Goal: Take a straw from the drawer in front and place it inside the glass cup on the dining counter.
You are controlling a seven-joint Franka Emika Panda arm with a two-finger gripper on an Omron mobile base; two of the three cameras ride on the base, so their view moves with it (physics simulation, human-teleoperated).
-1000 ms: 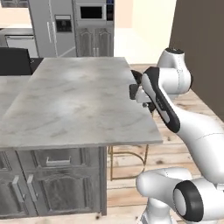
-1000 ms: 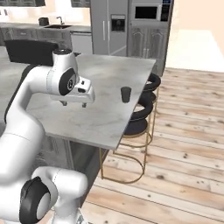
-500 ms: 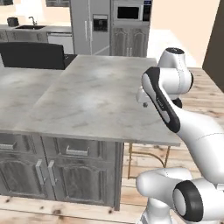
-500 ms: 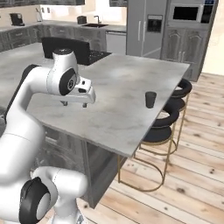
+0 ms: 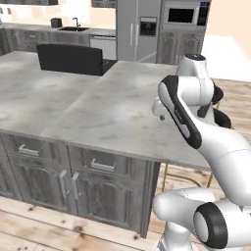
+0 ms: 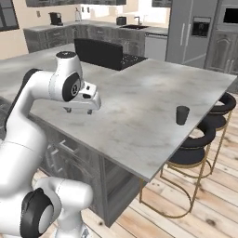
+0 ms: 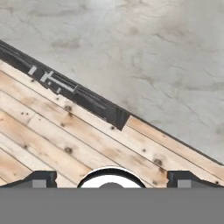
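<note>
The hand (image 6: 80, 109) is hanging fully released, grasping nothing, above the floor in front of the marble desk (image 6: 139, 116); the glass cup (image 6: 182, 115) is standing upright at right.

Glass cup (image 6: 182, 115) upright on dining counter (image 6: 139, 107).

Counter (image 5: 112, 112) top seen as smooth matt veined marble; cabinets (image 5: 93, 186) grey grained wood; floor (image 6: 204, 214) light wooden planks.
</note>
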